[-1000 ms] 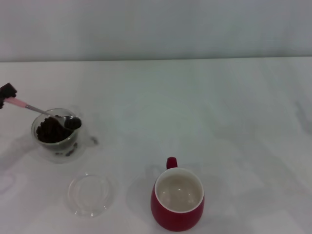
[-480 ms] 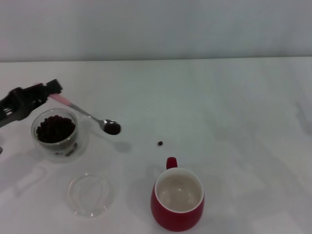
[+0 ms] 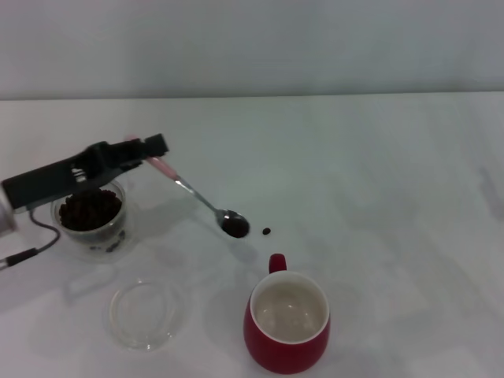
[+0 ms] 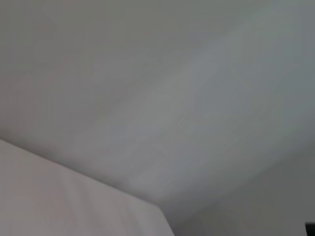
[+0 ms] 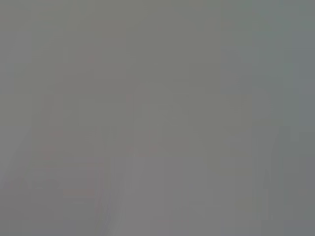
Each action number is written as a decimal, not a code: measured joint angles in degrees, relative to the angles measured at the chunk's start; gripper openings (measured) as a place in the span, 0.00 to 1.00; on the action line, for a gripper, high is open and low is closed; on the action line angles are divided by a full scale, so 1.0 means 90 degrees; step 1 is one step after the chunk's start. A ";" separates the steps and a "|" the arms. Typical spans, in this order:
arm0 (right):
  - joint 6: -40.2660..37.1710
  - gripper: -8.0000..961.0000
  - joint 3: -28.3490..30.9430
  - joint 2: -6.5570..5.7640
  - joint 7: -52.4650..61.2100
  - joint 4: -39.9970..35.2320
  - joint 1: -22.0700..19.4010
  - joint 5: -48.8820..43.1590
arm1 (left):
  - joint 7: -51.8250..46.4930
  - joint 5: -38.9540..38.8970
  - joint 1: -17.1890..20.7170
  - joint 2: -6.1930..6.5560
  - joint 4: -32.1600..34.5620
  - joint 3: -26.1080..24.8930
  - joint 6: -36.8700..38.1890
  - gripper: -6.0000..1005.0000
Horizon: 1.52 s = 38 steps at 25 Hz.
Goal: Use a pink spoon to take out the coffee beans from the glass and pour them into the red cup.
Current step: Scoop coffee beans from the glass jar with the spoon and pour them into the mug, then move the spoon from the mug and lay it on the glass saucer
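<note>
Beans ride in the bowl of the pink spoon [image 3: 193, 194], a small dark load held out over the white table [image 3: 378, 173], between the glass [image 3: 89, 217] and the red cup [image 3: 287, 322]. The left gripper [image 3: 154, 147] reaches in from the left side, its black body passing above the glass, and its fingers are clamped on the pale pink handle end, so the spoon slopes down and away toward the red cup, silver neck leading to the loaded bowl. The bowl hangs just short of the red cup's handle, not over the rim. One stray bean [image 3: 266, 231] lies alone on the table just beside the spoon's bowl, between it and the cup's handle. The glass sits at the left, and the coffee beans [image 3: 89, 209] inside it make a dark heap. Nearer the front edge, in front of the glass, a shallow clear dish [image 3: 146, 314] lies flat. The red cup stands upright at the front, white inside showing, handle pointing toward the back. The right gripper does not appear anywhere, and both wrist cameras show only blank pale surface.
</note>
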 joint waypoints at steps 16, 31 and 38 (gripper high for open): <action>0.0029 0.65 0.0045 0.0000 0.0000 0.0000 -0.0007 0.0037 | 0.0155 0.0827 -0.1003 -0.0263 0.0066 0.0726 -0.0093 0.14; 0.0066 0.65 0.0080 -0.0020 -0.0001 -0.0038 -0.0047 0.0056 | 0.0215 0.1857 -0.1323 -0.0480 0.0840 0.0728 -0.0382 0.14; 0.0055 0.65 0.0078 -0.0020 -0.0002 -0.0042 -0.0054 0.0056 | 0.0180 0.1610 -0.1262 -0.0496 0.1202 0.0700 -0.0166 0.14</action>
